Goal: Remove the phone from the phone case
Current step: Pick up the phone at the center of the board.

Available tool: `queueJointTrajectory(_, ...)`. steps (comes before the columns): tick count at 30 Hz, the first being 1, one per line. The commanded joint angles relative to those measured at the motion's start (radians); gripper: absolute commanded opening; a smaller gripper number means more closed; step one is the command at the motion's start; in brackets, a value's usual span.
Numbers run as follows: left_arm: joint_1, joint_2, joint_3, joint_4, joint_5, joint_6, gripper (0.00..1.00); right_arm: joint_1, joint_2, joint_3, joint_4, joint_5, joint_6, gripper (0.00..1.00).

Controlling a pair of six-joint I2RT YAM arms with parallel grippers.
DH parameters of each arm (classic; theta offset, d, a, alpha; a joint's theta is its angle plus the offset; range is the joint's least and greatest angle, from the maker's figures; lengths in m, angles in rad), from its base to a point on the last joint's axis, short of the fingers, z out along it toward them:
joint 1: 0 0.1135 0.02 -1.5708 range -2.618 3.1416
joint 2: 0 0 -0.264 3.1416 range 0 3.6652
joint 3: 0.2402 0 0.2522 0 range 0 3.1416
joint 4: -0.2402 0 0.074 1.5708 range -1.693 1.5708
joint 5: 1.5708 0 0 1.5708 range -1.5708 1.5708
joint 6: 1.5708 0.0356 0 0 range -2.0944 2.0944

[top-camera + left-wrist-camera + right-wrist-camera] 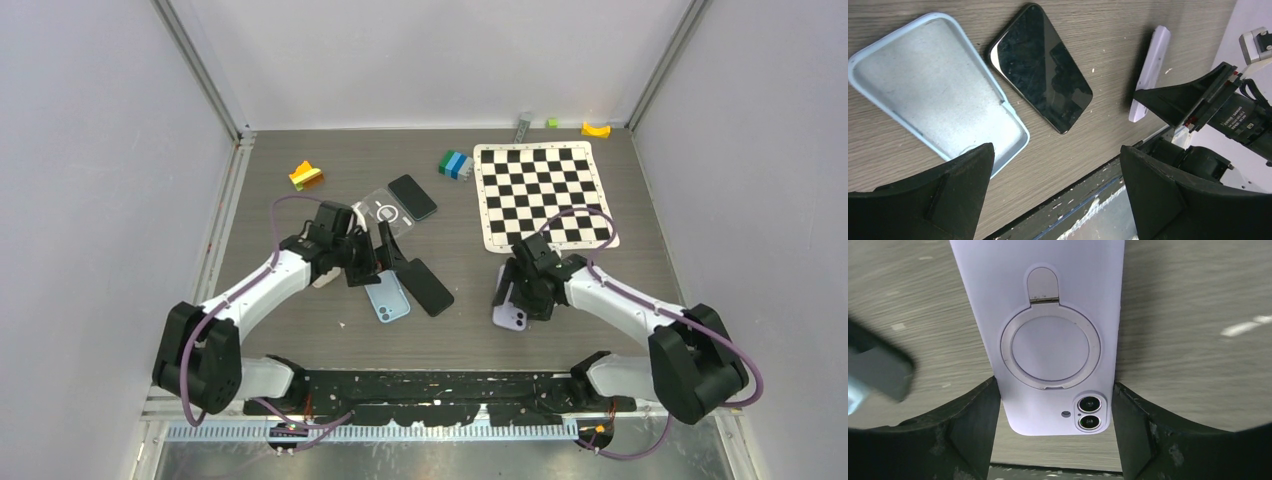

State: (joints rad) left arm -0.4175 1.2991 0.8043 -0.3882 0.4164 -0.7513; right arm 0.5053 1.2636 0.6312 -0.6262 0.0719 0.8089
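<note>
A lilac phone case [1048, 335] with a ring stand and two camera lenses showing lies back-up between my right gripper's [1055, 382] fingers, which press its long sides. In the top view this case [510, 318] is at the table's front right under the right gripper [518, 290]. The left wrist view shows it edge-on [1150, 75]. My left gripper [375, 255] is open and empty above a light blue empty case [933, 90] and a bare black phone [1040, 67] lying side by side.
A clear case [385, 212] and another black phone [413, 196] lie behind the left gripper. A chessboard mat [543, 193] is at the back right. Small blocks [306, 176] [455, 164] sit near the back. The table's front edge [1088, 170] is close.
</note>
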Motion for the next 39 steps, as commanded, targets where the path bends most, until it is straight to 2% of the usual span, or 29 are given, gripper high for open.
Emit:
queueJointTrajectory(1, 0.0, 0.02, 0.038, 0.091, 0.085, -0.001, 1.0, 0.009, -0.092, 0.005, 0.268, -0.228, 0.011, 0.39)
queueJointTrajectory(9, -0.001, 0.062, 0.04, 0.198, 0.164, -0.087, 1.0, 0.027, -0.08, -0.031, 0.517, -0.456, 0.039, 0.34)
queueJointTrajectory(17, -0.018, 0.172, 0.067, 0.287, 0.207, -0.2, 0.99, 0.109, 0.036, 0.042, 0.677, -0.509, 0.048, 0.33)
queueJointTrajectory(19, -0.024, 0.183, 0.07, 0.288, 0.203, -0.205, 0.97, 0.14, 0.074, 0.069, 0.691, -0.511, 0.042, 0.32)
queueJointTrajectory(26, -0.027, 0.218, 0.065, 0.251, 0.17, -0.218, 0.64, 0.211, 0.168, 0.175, 0.721, -0.515, 0.026, 0.33)
queueJointTrajectory(29, -0.027, 0.221, 0.065, 0.248, 0.154, -0.227, 0.45, 0.239, 0.206, 0.214, 0.704, -0.511, 0.008, 0.33)
queueJointTrajectory(32, -0.027, 0.217, 0.073, 0.233, 0.14, -0.22, 0.22, 0.255, 0.226, 0.255, 0.677, -0.495, -0.011, 0.35)
queueJointTrajectory(34, -0.027, 0.21, 0.082, 0.212, 0.125, -0.207, 0.0, 0.266, 0.233, 0.283, 0.615, -0.469, -0.036, 0.45)
queueJointTrajectory(35, -0.027, 0.206, 0.09, 0.195, 0.113, -0.196, 0.0, 0.277, 0.231, 0.293, 0.59, -0.454, -0.063, 0.56)
queueJointTrajectory(36, -0.027, 0.202, 0.099, 0.173, 0.099, -0.185, 0.0, 0.294, 0.221, 0.315, 0.538, -0.403, -0.098, 0.62)
queueJointTrajectory(37, -0.027, 0.2, 0.111, 0.134, 0.08, -0.174, 0.0, 0.303, 0.213, 0.327, 0.514, -0.333, -0.113, 0.76)
queueJointTrajectory(39, -0.026, 0.198, 0.142, 0.063, 0.04, -0.159, 0.0, 0.333, 0.191, 0.363, 0.444, -0.228, -0.16, 0.91)
